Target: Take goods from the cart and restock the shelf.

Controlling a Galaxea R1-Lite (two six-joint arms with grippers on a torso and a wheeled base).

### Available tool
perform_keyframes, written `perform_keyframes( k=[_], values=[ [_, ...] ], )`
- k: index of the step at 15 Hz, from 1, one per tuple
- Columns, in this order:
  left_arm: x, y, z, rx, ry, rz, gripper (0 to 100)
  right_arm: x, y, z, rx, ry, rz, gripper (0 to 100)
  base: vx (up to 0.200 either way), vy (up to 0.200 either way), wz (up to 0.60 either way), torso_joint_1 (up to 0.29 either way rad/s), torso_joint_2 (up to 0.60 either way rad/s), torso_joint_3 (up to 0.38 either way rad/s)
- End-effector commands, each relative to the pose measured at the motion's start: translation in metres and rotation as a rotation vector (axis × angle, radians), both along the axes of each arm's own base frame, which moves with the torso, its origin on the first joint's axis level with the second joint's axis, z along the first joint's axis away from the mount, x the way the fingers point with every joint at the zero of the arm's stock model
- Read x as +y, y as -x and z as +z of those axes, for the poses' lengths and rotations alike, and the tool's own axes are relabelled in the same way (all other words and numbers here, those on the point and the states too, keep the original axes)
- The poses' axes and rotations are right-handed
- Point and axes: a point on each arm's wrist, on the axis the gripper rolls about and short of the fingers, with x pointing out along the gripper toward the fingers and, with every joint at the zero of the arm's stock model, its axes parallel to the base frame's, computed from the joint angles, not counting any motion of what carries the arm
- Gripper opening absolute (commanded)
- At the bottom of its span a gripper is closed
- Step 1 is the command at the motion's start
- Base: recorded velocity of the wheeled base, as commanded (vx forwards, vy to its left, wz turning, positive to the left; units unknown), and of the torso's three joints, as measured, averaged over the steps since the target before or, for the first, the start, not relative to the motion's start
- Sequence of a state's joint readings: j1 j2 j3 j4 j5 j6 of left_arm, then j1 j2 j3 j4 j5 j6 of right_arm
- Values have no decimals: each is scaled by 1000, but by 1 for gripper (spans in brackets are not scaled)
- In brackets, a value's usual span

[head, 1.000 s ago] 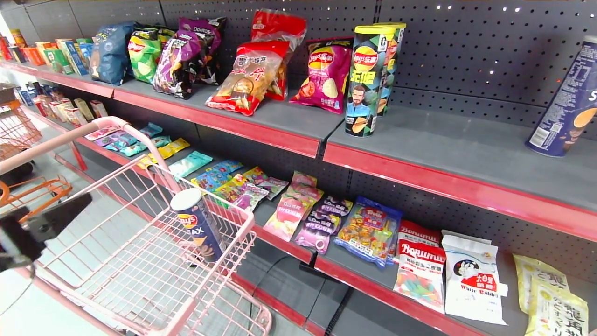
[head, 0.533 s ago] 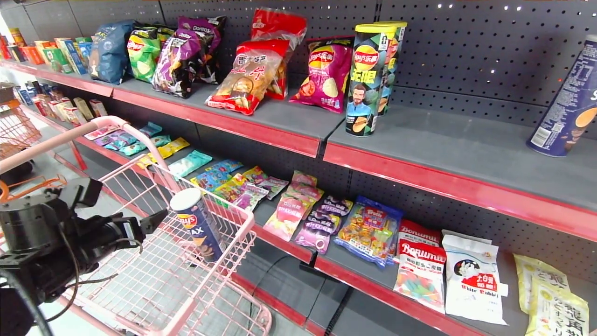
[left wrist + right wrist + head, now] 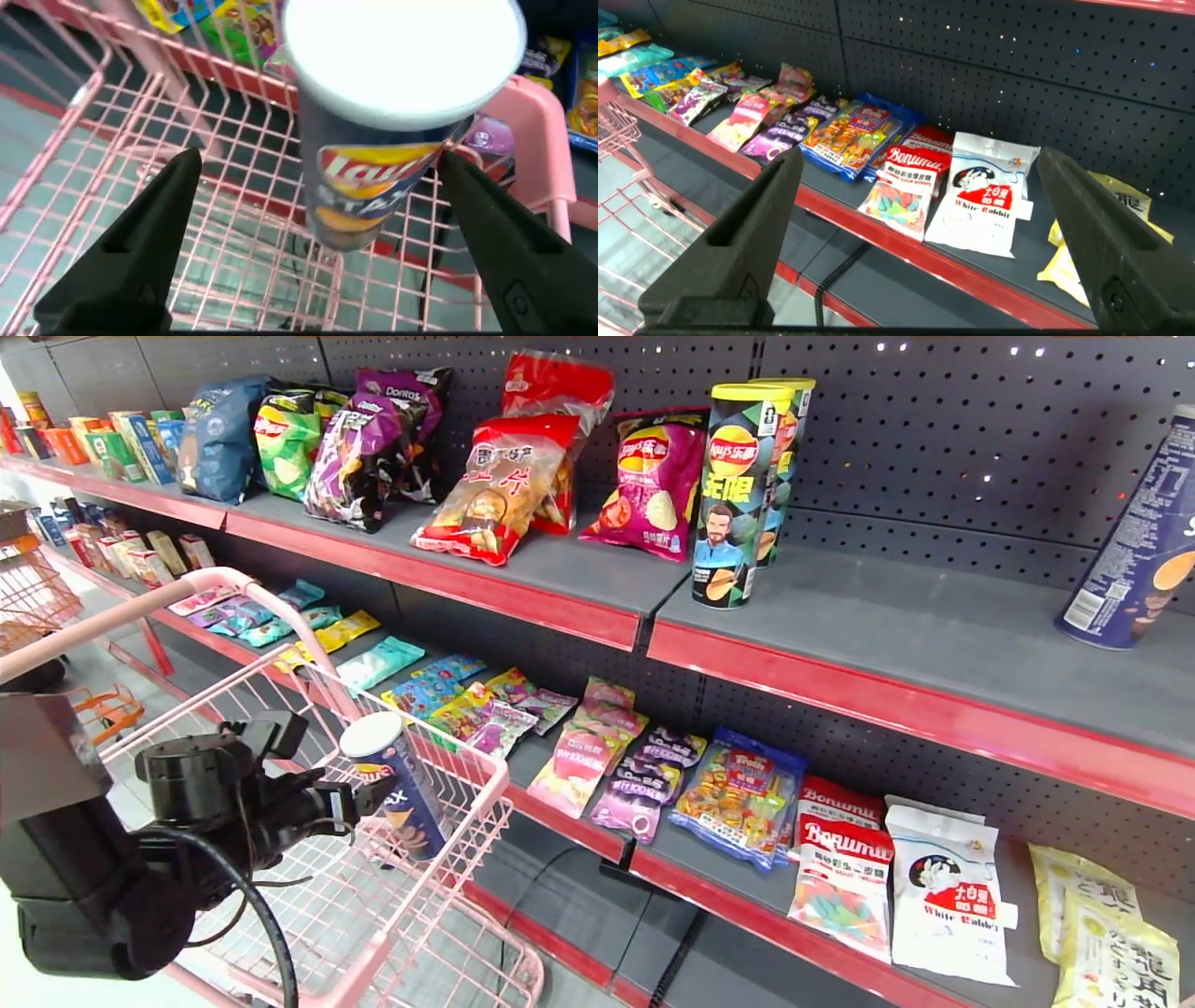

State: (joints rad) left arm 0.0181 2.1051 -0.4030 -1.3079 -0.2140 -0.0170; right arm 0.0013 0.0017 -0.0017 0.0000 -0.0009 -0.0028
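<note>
Well, our left gripper (image 3: 318, 163) gapes around the chip can (image 3: 397, 784) in the pink cart (image 3: 448, 756) beside the red-edged shelf (image 3: 934, 625); our right gripper (image 3: 917, 159) gapes too

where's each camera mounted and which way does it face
Head view: on the head, looking forward and down at red-edged grey shelves and pink wire cart; left arm at its left.
Left wrist view: on the left wrist, looking into the cart at a dark blue cylindrical chip can with white lid; open left end effector frames it.
Right wrist view: on the right wrist, facing the lower shelf's white candy bag past the open right end effector.
Shared: head and left wrist views show can and cart.
</note>
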Motion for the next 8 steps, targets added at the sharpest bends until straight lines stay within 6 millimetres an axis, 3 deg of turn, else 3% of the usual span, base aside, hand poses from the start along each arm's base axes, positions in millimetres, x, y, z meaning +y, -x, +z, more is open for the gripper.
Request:
perform_keyframes(
  k=[1,7,8],
  values=[
    [-14,-14,-11,9,0,-45,100,0,0,0,0,0,1,100,0,0,0,0,0,0],
    [-18,-36,-29,-1,-42,-70,100,0,0,0,0,0,1,100,0,0,0,0,0,0],
    [-18,-39,-32,-7,-62,-77,0,0,0,0,0,0,1,100,0,0,0,0,0,0]
  ],
)
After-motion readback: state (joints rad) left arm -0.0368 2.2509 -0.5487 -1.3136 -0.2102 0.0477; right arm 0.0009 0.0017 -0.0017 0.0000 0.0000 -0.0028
